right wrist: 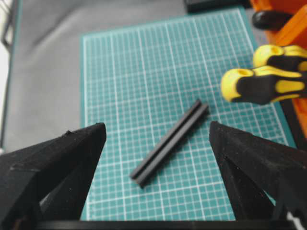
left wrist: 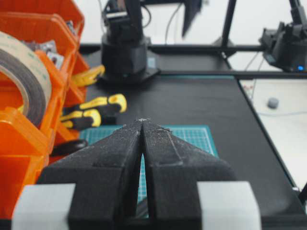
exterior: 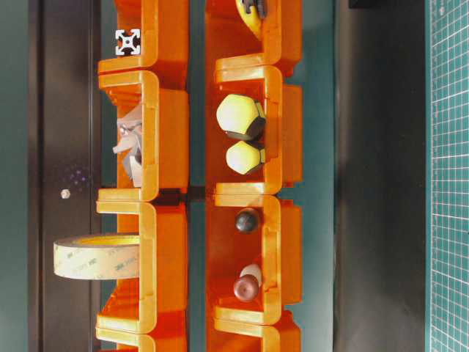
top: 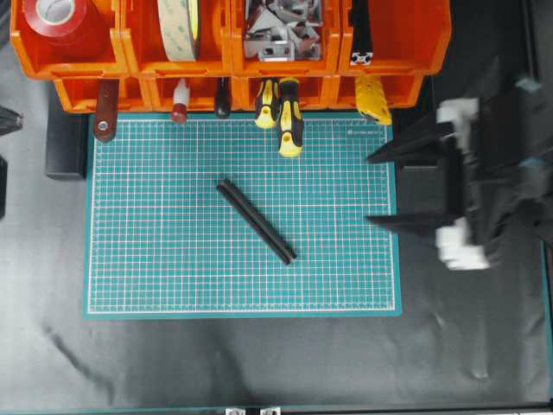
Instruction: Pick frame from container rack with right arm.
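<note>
I'm at the approach step: my right gripper [top: 371,189] hangs with its fingers spread wide and nothing between them, and it points across the green mat [top: 155,285], where a loose black bar [top: 256,221] lies just ahead of the tips. The frame [top: 363,59] I want sits in the container rack [top: 393,39], in the upper end bin off to the gripper's side, past the finger nearer the rack, with its slotted end facing out. Next I'd judge the wrist must swing toward that bin and line both fingers around the end; my left gripper [left wrist: 142,143] rests pressed together, empty.
</note>
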Controlling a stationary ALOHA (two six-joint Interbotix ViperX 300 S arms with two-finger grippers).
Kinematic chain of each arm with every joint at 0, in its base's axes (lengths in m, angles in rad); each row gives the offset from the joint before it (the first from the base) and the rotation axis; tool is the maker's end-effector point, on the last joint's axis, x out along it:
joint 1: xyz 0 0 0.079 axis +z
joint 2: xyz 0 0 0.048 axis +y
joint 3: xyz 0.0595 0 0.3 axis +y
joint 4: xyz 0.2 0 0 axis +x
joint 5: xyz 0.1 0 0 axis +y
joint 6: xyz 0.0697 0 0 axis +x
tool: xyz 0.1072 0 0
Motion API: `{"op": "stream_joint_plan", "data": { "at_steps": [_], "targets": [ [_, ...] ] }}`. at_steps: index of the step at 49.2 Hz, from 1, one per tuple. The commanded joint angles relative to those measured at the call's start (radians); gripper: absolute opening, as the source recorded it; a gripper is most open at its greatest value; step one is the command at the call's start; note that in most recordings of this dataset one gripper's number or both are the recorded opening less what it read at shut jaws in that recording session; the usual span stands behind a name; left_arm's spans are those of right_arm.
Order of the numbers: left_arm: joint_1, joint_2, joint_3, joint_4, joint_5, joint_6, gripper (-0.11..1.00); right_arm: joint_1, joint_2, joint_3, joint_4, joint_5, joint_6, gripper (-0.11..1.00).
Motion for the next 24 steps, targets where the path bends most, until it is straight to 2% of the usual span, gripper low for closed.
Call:
{"op": "stream_joint_plan", "data": {
  "at_steps": [1, 14, 24],
  "targets": [
    [-0.003, 0.005, -0.011, 0.003, 0.0, 0.003, 0.01, -0.002, -0.084, 0.021, -0.006, -0.02, -0.003, 0.83],
    [-0.003, 0.005, -0.005, 0.003, 0.003, 0.003, 0.01, -0.003, -0.31, 0.127, -0.025, -0.015, -0.003, 0.81],
    [-0.003, 0.003, -0.005, 0.003, 0.003, -0.009, 0.01, -0.017, -0.396, 0.163, -0.049, -0.011, -0.003, 0.81]
  ]
}}
